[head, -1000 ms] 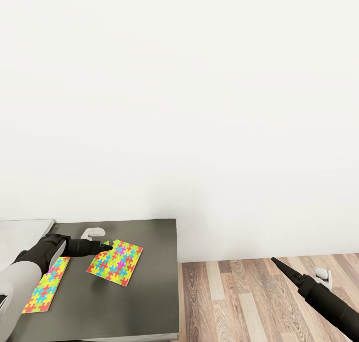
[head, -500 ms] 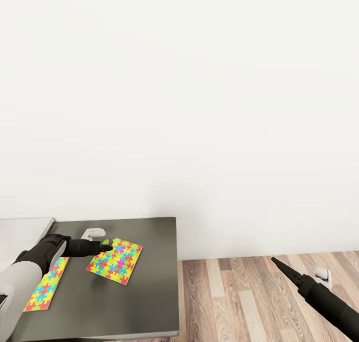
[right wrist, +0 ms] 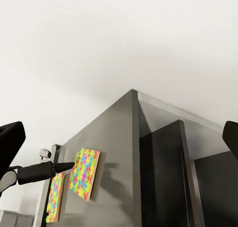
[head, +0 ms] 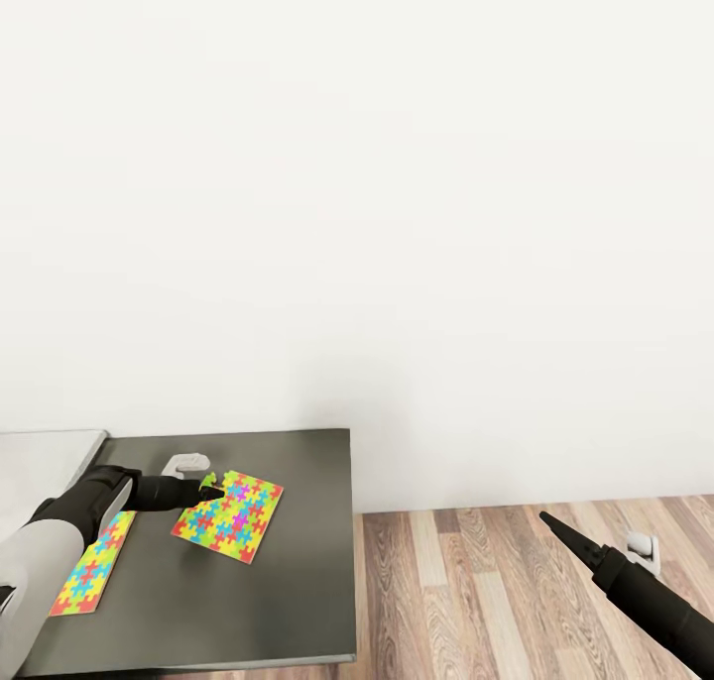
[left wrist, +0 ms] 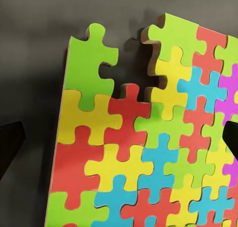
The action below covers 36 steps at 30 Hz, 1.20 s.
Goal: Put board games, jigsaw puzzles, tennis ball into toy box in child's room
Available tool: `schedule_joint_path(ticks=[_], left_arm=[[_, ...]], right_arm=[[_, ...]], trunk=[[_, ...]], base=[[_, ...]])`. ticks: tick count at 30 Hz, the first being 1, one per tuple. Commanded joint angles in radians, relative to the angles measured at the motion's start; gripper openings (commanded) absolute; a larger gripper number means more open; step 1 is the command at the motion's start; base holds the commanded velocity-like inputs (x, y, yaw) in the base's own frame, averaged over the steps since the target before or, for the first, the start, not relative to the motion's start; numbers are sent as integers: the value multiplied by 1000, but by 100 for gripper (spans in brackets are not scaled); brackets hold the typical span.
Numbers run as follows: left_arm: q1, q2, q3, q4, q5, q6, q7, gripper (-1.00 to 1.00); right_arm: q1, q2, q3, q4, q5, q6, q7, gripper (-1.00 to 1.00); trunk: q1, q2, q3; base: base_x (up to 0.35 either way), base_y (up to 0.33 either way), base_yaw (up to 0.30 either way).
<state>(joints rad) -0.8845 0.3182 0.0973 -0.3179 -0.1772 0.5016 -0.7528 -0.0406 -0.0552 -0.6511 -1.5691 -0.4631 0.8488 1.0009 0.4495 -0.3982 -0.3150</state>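
Reaching over the dark grey lower section of the table (head: pixel 297 581), the black left gripper (head: pixel 205 491) is sitting at the far corner of the thin square multicoloured jigsaw puzzle (head: pixel 228 517) lying flat on that surface; in the left wrist view its 2 fingertips (left wrist: pixel 10 142) are standing spread, 1 off the board's edge over bare table and the other over the coloured pieces, with nothing pinched between them. 1 green corner piece (left wrist: pixel 89 63) is jutting out beside a gap in the puzzle's edge, so it looks weakly held. Risk 1: closing on that corner alone may be pulling the loose piece free instead of lifting the whole board. Risk 2: the board is thin and flush with the table, so a finger could be skidding over the top and pushing it toward the table's edge. A second multicoloured jigsaw puzzle (head: pixel 91 565) is lying nearer the robot, partly under the left forearm, and a sweep of that arm could be dragging it. The black right gripper (head: pixel 551 523) is hanging over the wood-plank floor (head: pixel 476 591), well apart from the table; its fingers are standing wide apart.
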Motion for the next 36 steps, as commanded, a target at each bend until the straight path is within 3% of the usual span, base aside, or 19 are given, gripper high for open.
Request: schedule_joint_path(ticks=[1, 36], left_arm=[[-1, -1, 9, -1, -10, 6, -7, 100], [1, -1, 9, -1, -11, 6, -9, 100]], right_arm=[[-1, 0, -1, 0, -2, 5, 2, 100], [-1, 0, -1, 0, -2, 5, 4, 100]], trunk=[[1, -2, -2], [1, -2, -2]], base=[[0, 0, 0], [0, -120, 0]])
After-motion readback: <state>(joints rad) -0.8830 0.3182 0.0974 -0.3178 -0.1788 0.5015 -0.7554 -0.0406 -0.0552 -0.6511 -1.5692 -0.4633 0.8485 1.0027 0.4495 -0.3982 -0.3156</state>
